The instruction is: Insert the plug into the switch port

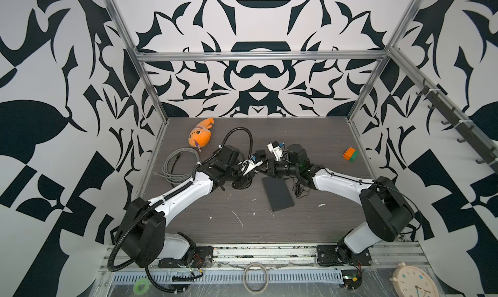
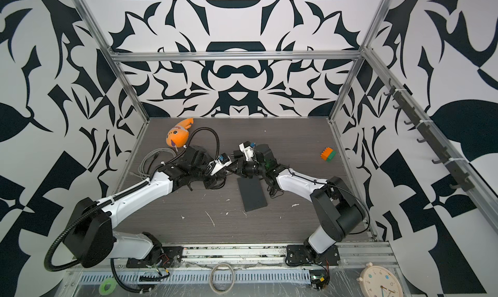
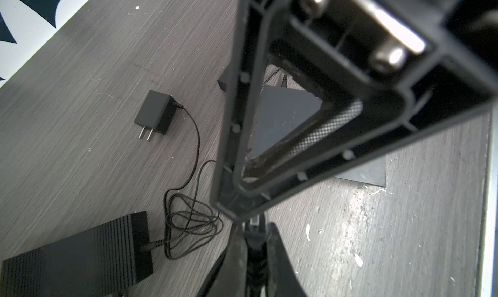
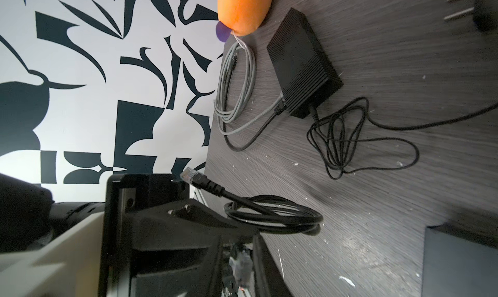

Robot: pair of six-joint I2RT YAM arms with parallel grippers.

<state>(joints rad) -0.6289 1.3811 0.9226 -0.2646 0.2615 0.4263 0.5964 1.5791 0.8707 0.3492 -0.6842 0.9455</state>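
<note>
Between the left gripper's [image 3: 253,244] fingers sits the plug [image 3: 254,221], clamped by its black boot, with the clear tip poking just past them. The right gripper's [image 4: 241,271] fingers flank that tip; whether they pinch it cannot be told. The plug looks light, hard and slick, with a brittle latch, so the ribbed boot seems the safer hold. Its cable [image 4: 272,217] trails limp, and the switch [image 4: 301,64] lies well beyond both pairs of fingertips.

Black-and-white patterned walls [image 1: 256,21], aluminium frame [image 1: 258,56], dark woodgrain tabletop [image 1: 269,225]
</note>
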